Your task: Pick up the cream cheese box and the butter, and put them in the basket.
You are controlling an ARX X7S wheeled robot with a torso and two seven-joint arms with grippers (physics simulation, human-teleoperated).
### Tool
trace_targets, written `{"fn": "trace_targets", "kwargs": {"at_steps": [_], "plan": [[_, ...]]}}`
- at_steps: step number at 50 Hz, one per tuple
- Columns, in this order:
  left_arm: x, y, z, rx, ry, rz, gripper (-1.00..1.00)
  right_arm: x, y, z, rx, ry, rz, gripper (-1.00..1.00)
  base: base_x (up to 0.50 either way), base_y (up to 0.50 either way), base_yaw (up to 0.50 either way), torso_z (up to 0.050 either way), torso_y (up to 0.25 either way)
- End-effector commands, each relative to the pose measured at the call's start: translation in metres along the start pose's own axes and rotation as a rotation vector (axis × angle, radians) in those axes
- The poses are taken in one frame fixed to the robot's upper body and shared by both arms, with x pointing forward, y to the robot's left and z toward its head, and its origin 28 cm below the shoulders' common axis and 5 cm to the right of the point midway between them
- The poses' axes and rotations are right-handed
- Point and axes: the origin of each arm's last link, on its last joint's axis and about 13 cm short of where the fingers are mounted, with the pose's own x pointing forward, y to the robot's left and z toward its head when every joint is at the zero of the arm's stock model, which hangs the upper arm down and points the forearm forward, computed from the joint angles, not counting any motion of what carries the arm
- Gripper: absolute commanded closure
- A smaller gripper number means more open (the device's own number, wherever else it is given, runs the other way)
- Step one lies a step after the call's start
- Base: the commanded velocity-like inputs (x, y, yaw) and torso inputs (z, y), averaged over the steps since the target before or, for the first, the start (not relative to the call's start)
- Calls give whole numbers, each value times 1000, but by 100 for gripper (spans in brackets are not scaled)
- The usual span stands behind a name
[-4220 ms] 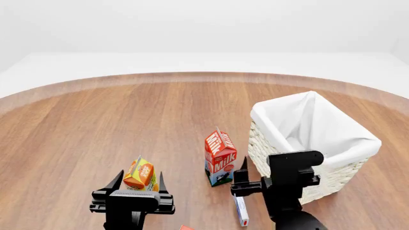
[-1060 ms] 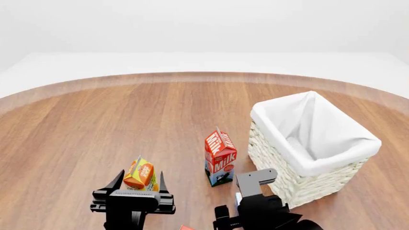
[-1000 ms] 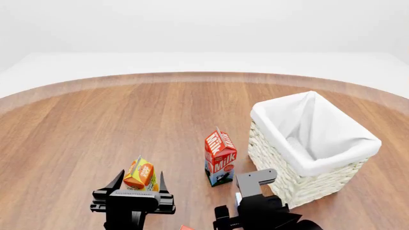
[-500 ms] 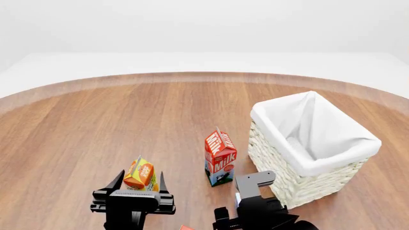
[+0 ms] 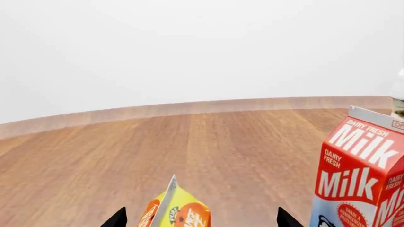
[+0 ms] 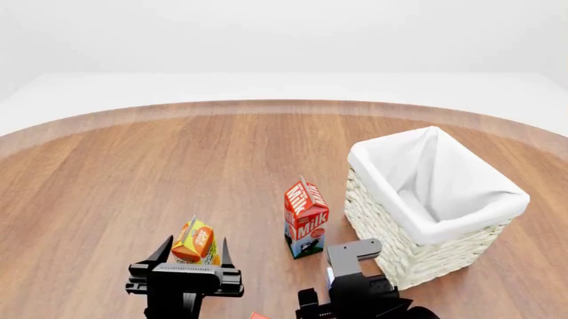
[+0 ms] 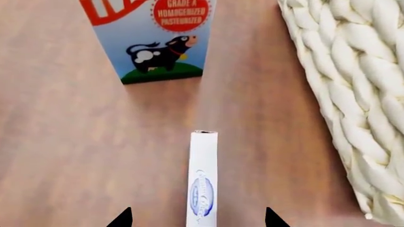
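Observation:
The cream cheese box (image 7: 203,184), a thin white box with a blue mark, lies on the wood and runs between the two tips of my right gripper (image 7: 197,220), which is open around it without touching. In the head view my right arm (image 6: 357,290) hangs low in front of the basket (image 6: 461,219) and covers that box. The basket is white wicker with a cloth liner. My left gripper (image 5: 200,221) is open, with the top of the orange juice carton (image 5: 178,213) between its tips. A small red corner (image 6: 257,316) at the head view's bottom edge may be the butter.
The red and blue milk carton (image 6: 305,219) stands just ahead of the cream cheese box and left of the basket. The basket's wicker wall (image 7: 344,94) runs close along one side of the right gripper. The orange juice carton (image 6: 193,242) stands at the left gripper.
My right arm has come down from beside the basket to low over the cream cheese box, sinking slightly more in the last second. The left arm and all the cartons have stayed put.

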Motion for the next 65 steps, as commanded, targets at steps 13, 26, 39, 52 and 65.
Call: {"fn": "trace_targets", "kwargs": {"at_steps": [13, 26, 39, 52, 65], "plan": [[0, 0, 0, 0, -1, -1, -100, -2, 0, 0, -13, -11, -4, 100, 0, 0, 0, 0, 0], [0, 0, -2, -1, 0, -1, -100, -12, -1, 5, -8, -42, -5, 100, 0, 0, 0, 0, 1], [0, 0, 0, -2, 0, -1, -100, -28, -5, 13, 11, -92, -16, 100, 0, 0, 0, 0, 0], [0, 0, 0, -2, 0, 0, -100, -58, -5, 22, 7, -175, -1, 100, 0, 0, 0, 0, 1], [0, 0, -1, -2, 0, 0, -100, -87, -7, 32, 14, -252, 17, 100, 0, 0, 0, 0, 0]]}}
